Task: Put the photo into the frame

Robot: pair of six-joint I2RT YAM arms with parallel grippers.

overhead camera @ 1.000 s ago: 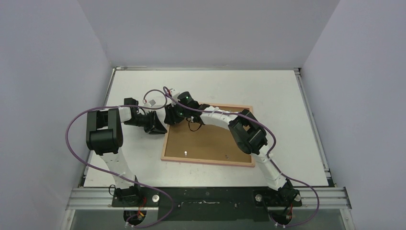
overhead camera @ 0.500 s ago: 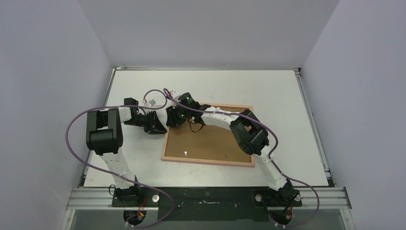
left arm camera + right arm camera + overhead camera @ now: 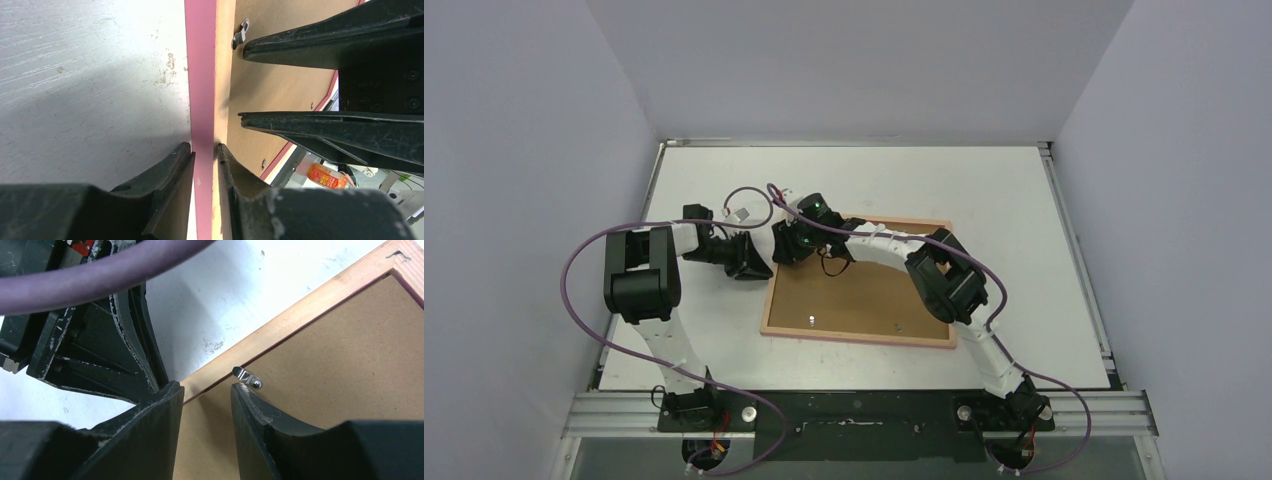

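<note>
Frame (image 3: 856, 338): lies flat and back up near the middle of the worktop (image 3: 874, 180), with a brown backing board (image 3: 854, 295) filling it.
Left tool (image 3: 203, 150): clenched on the frame's pink left edge, one finger on the outside and the other on the board side.
Right tool (image 3: 206, 390): released, jaws apart, low over the frame's far left corner and astride the border's inner edge.
Clip (image 3: 246, 375): small metal tab on the board, right at one finger's tip of the right tool.

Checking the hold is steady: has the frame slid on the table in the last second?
No. The frame keeps its corners where they were against the table edges.
</note>
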